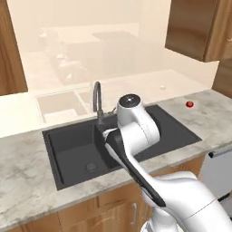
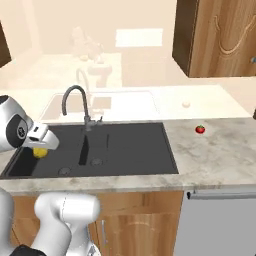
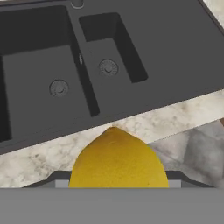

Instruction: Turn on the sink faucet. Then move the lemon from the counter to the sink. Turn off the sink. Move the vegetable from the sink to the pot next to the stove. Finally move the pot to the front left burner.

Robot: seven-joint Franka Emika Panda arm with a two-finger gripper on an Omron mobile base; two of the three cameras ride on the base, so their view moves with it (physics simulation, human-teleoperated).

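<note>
In the hand [image 3: 118, 186], close up in the hand view, sits the lemon [image 3: 118, 162], its yellow bulk swelling up between the two sides of the grip; the hand is part closed round it, carrying it. It hangs above the front strip of the marbled tabletop [image 3: 144, 122], with the black double-basin sink [image 3: 43, 52] just beyond, so the carry looks aimed at a drop into a basin. In the right base view the lemon [image 2: 40, 152] peeks out beneath the white wrist at the sink's left end. The fingertips themselves are only partly hidden behind the fruit. The gooseneck faucet [image 2: 75, 102] stands behind the basins; whether water runs is hard to make out. A small red tomato [image 2: 200, 129] rests well apart on the tabletop.
</note>
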